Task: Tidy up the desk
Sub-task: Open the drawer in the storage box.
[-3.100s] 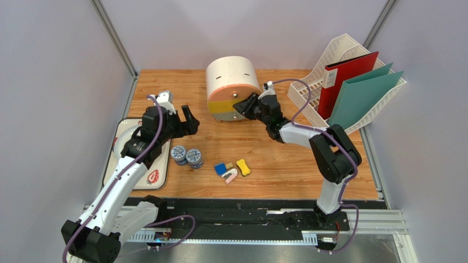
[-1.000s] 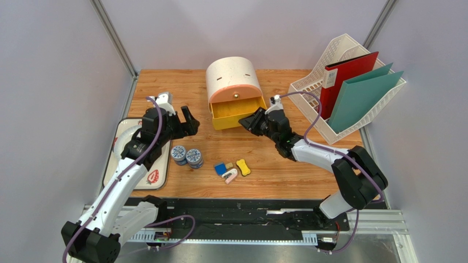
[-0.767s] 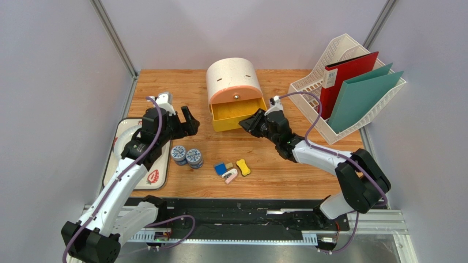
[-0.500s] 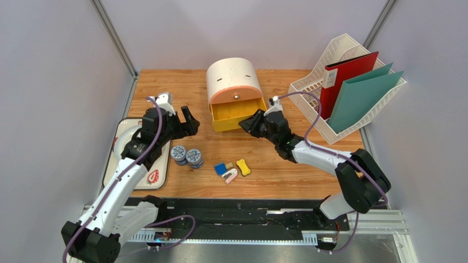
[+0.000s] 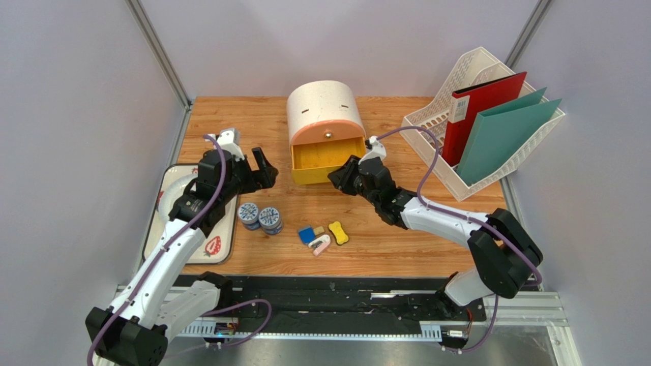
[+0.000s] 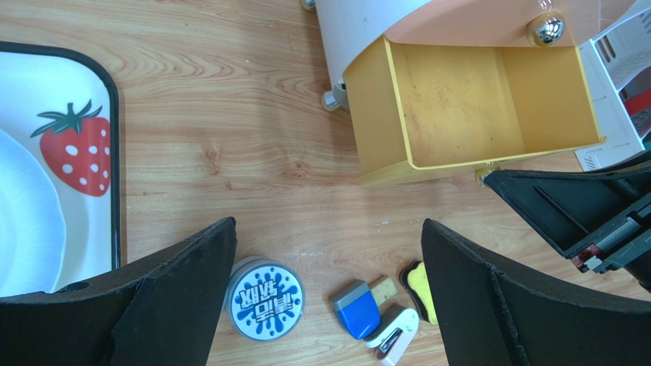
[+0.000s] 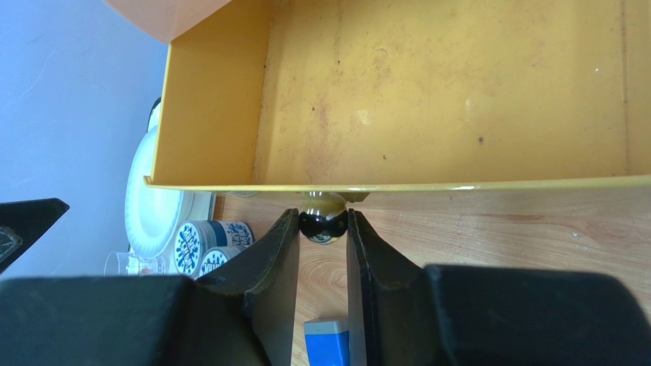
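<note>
Pale lilac walls are closing in the scene on three sides, with metal posts rising at the far corners. The desk (image 5: 397, 221) is filling the floor of the view between the frame rails, its wood grain showing bare across the middle.

At the far right, a white rack (image 5: 428, 133) is holding a red and a teal folder upright, so papers look sorted. At the far centre a rounded cabinet (image 5: 321, 107) is standing with its yellow drawer (image 5: 325, 156) pulled out and lying empty, probably to take the loose bits. The right gripper (image 7: 322, 221) is pinching the drawer's knob (image 7: 322, 226) between its fingers, which suggests it is working the drawer open. The left gripper (image 5: 260, 171) is hanging spread wide above the near left, gripping nothing, seemingly waiting for a pick.

A strawberry tray (image 6: 92, 229) is sitting at the left edge with a plate on it. Just right of it two tins (image 5: 270, 219) are touching. Near centre, a blue eraser (image 5: 306, 235), a stapler (image 5: 320, 245) and a yellow eraser (image 5: 338, 232) are lying bunched together.
</note>
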Robot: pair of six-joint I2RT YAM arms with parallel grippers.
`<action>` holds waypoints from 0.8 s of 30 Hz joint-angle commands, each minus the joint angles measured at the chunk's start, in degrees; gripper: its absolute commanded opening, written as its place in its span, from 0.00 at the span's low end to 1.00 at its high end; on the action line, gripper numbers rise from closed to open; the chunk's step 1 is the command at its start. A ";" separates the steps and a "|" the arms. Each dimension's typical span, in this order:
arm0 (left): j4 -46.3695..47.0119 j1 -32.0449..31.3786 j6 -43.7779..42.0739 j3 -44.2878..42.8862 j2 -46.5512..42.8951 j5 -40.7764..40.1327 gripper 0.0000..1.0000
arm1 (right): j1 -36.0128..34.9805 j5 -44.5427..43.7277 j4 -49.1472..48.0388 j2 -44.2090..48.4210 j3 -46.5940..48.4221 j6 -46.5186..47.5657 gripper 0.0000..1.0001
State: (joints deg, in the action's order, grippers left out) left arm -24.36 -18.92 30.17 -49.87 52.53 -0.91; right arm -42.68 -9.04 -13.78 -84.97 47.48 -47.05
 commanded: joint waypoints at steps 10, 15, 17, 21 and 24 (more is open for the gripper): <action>1.68 0.46 0.15 -0.32 -0.15 0.47 0.99 | 1.63 -1.78 -0.02 0.69 4.11 3.01 0.28; 1.60 0.46 0.06 -0.41 -0.15 0.47 0.99 | 1.72 1.03 -1.51 -0.29 3.76 2.84 0.29; 1.51 0.46 0.06 -0.32 -0.24 0.55 0.99 | 1.72 1.57 -1.77 -0.37 3.49 2.75 0.28; 1.86 0.46 0.24 -0.14 -0.15 0.47 0.99 | 1.63 2.01 -2.13 -0.20 2.70 2.49 0.28; 1.86 0.46 0.32 -0.23 0.03 0.55 0.99 | 1.45 2.27 -2.21 -0.46 2.35 2.31 0.30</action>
State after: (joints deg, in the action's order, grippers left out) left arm -24.36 -18.92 30.17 -49.87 52.56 -0.89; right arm -41.17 -7.20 -12.69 -85.23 48.99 -45.32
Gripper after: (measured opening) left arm 0.990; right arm 0.298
